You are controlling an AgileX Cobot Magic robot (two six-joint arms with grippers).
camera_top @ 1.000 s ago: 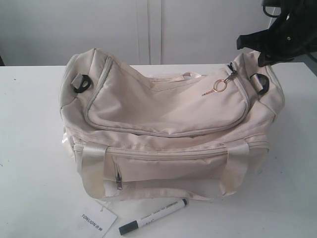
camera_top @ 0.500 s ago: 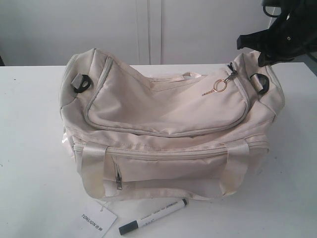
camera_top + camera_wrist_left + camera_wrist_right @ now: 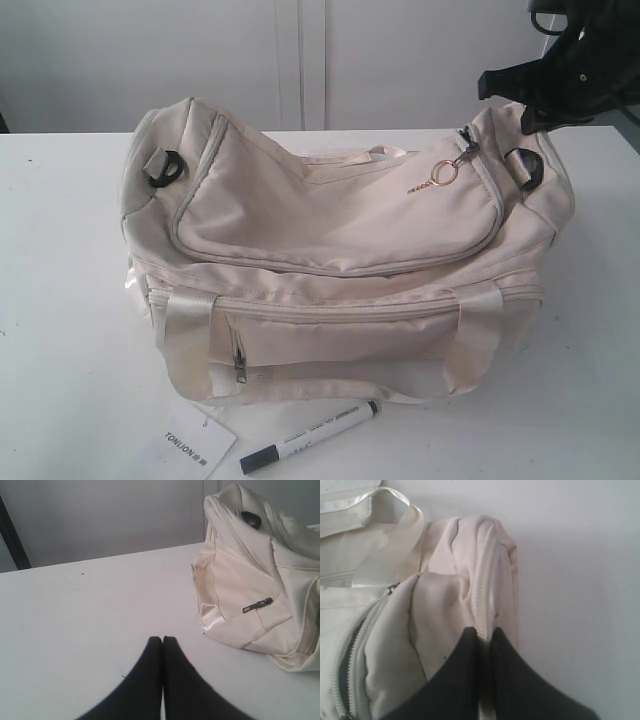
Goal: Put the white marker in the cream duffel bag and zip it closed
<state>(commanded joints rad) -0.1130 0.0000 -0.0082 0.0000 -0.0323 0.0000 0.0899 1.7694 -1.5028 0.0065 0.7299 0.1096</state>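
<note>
Tightly, right jaws pinch the cream duffel bag [image 3: 445, 605]; left jaws closed, empty.

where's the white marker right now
Exterior view, bottom centre: the white marker lies on the table before the cream duffel bag, beside the paper tag.

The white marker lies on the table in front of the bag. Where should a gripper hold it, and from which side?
Grip the white marker at mid-barrel, coming down from above, jaws closing across its thin width. It lies flat and slanted on the table, so only its top is free; the middle keeps clear of the cream duffel bag and the paper tag.
</note>
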